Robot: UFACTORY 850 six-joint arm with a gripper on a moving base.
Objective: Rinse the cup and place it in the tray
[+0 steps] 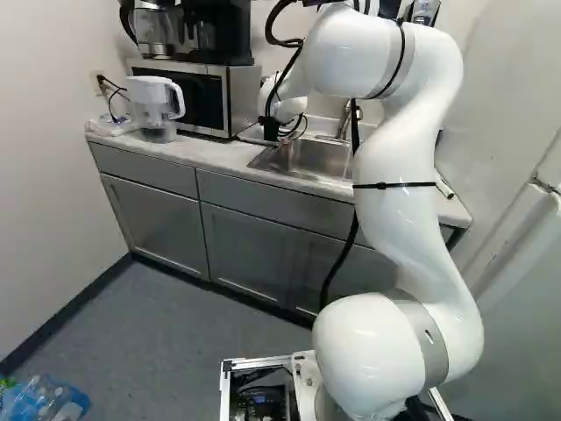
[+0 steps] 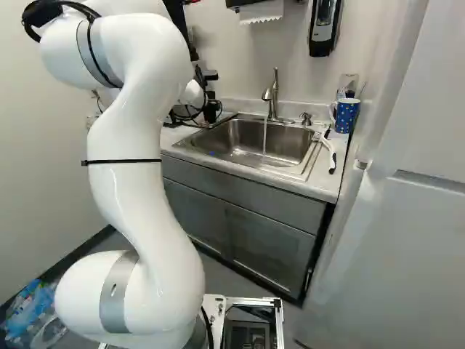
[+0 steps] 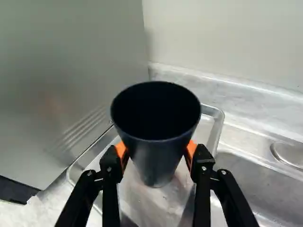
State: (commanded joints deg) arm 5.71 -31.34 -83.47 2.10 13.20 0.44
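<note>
At the left end of the sink in the left base view is my gripper, its fingertips hard to make out. In the wrist view the gripper has a dark, tapered cup between its fingers, with an orange pad against each side. The cup stands upright with its open mouth up. Under it lies a shallow metal tray; whether the cup's base touches it, I cannot tell. Water runs from the faucet into the sink.
The microwave borders the tray on one side, the sink the other. A white pitcher stands at the left end of the microwave. Right of the sink are a blue dotted mug and a white-handled brush. Bagged bottles lie on the floor.
</note>
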